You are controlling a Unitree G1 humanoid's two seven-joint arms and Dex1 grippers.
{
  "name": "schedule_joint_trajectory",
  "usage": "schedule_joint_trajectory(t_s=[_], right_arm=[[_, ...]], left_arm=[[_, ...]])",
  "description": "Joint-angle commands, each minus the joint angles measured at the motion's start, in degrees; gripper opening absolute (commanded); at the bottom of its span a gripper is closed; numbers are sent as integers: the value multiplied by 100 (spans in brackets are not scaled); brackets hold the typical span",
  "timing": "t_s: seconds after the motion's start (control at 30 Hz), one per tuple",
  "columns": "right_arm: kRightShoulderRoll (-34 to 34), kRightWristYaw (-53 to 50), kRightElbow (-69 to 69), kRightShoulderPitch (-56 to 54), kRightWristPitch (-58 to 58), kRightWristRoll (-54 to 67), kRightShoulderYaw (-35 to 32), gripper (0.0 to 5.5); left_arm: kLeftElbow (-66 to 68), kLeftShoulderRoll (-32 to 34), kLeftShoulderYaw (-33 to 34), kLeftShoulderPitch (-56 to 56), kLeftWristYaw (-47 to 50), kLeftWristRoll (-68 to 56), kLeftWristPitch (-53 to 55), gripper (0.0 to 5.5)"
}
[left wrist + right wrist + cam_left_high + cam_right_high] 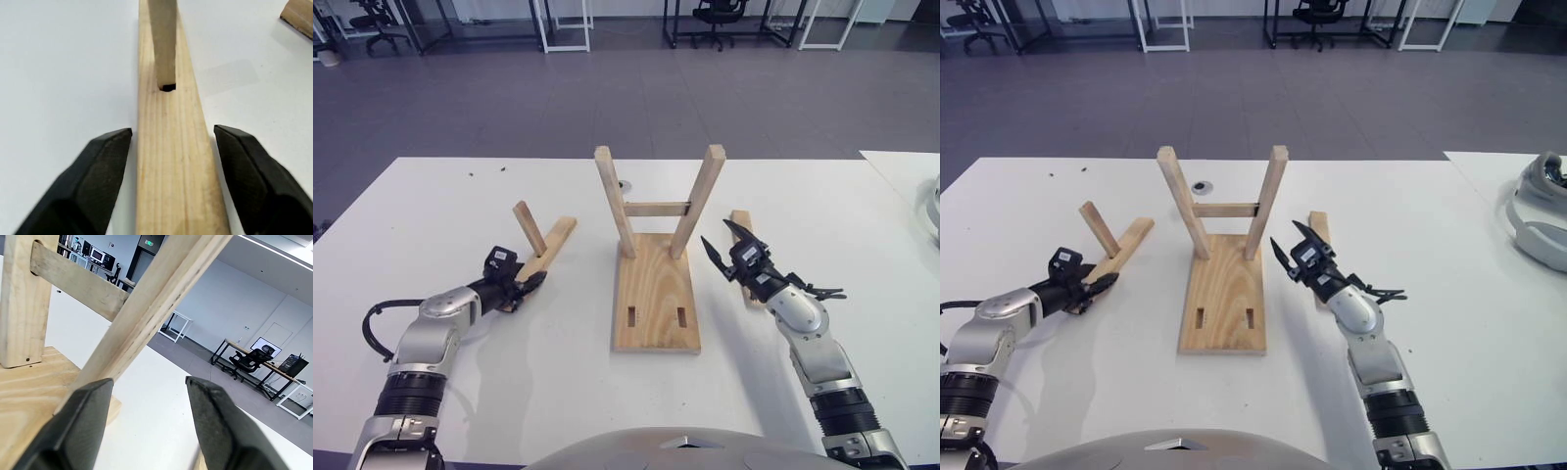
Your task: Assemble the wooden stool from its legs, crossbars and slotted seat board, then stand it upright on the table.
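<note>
The slotted seat board [654,294] lies flat mid-table. Two legs [614,201] [698,201] stand up from its far end, joined by a crossbar [656,209]. To its left lies another leg [548,245] with a short crossbar [530,227] stuck upright in it. My left gripper [527,286] is open at that leg's near end, one finger [93,181] on each side of the leg [171,147]. My right gripper [715,233] is open just right of the standing right leg [146,308]. A loose leg [741,223] lies behind it.
Two empty slots [632,314] show at the seat board's near end. A small hole [626,183] sits in the table behind the stool. A white headset [1538,215] rests on the neighbouring table at the right. Bare tabletop [440,215] lies left and in front.
</note>
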Motion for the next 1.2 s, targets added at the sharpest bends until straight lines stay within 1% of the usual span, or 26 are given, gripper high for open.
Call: schedule_joint_trajectory(t_s=[0.03, 0.13, 0.17, 0.27, 0.33, 0.43, 0.53, 0.57, 0.63, 0.73, 0.83, 0.97, 1.1, 1.2], right_arm=[[44, -55, 81, 12, -15, -39, 26, 275], [58, -71, 113, -28, 43, -37, 11, 275], [76, -62, 110, -51, 120, 35, -30, 275], [144, 48, -6, -188, 552, 491, -252, 275], [136, 160, -166, -349, 969, 926, -468, 275], [78, 455, -771, -687, 1850, 1903, -806, 275], [100, 497, -1445, -1376, 3094, 3334, -1240, 275], [164, 446, -1528, -1640, 3438, 3725, -1315, 275], [629, 10, -1589, -2472, 4136, 4858, -1471, 275], [1226, -809, -1347, -3748, 4697, 6113, -1687, 275], [1722, -1499, -973, -4554, 4937, 6780, -1738, 275], [2020, -2051, -698, -4810, 5053, 7289, -1841, 275], [2341, -2450, -671, -4668, 5008, 7597, -1836, 275], [2433, -2528, -724, -4644, 4980, 7686, -1795, 275]], left_arm=[[34, 33, -14, 87, -19, 133, 124, 326], [167, 48, -34, 109, 16, 292, -108, 292], [252, 61, -40, 129, 19, 358, -217, 268], [501, -77, 146, 145, -8, 268, -410, 217], [541, -163, 292, 122, -63, 107, -481, 202], [623, -185, 690, 50, -8, -42, -778, 202], [-75, -260, 1523, -179, -157, -831, -1088, 202], [-417, -265, 1764, -264, -250, -1167, -1082, 202], [-1135, -95, 2015, -532, -366, -1598, -1035, 202], [-1921, 156, 1842, -1024, -306, -1712, -828, 202], [-2513, 159, 1464, -1485, -195, -1724, -631, 202], [-2985, 146, 986, -1751, -121, -1611, -444, 202], [-3178, 163, 712, -1856, -182, -1529, -382, 202], [-3272, 223, 503, -1838, -290, -1471, -316, 202]])
